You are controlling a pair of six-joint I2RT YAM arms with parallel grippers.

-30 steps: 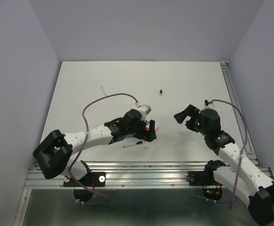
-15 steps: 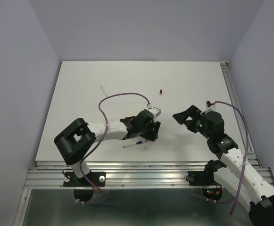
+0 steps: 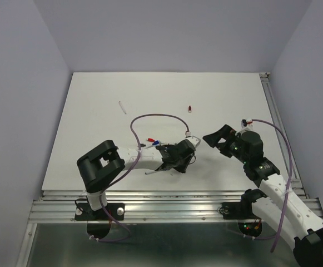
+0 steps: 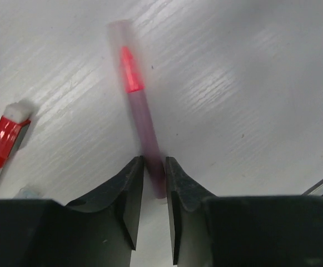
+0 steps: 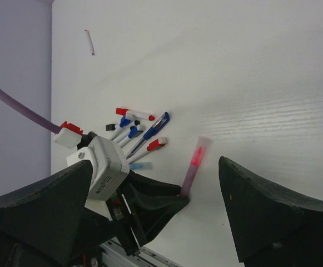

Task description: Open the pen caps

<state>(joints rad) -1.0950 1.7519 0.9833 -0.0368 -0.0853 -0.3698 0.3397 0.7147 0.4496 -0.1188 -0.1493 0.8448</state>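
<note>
My left gripper (image 4: pixel 154 167) is low on the table, shut on the lower end of a red pen (image 4: pixel 144 128). The pen's frosted translucent cap (image 4: pixel 125 53) points away from the jaws, with the red tip showing through it. From the right wrist the same pen (image 5: pixel 193 166) sticks out of the left gripper (image 5: pixel 180 194). The right gripper (image 5: pixel 155 164) hangs open to its right and holds nothing. A loose red cap (image 3: pixel 189 108) lies farther back on the table. In the top view the left gripper (image 3: pixel 180 161) hides the pen.
A heap of pens with red and blue caps (image 5: pixel 139 130) lies just left of the left gripper, also visible from above (image 3: pixel 153 142). A red-capped pen (image 4: pixel 3 142) lies beside the left finger. A lone white barrel (image 3: pixel 121 107) rests at the back left. Metal rail (image 3: pixel 167 203) runs along the near edge.
The left arm has slid right along the table, and its jaws have closed from wide open onto the red pen. The right gripper has barely shifted and stays open.
</note>
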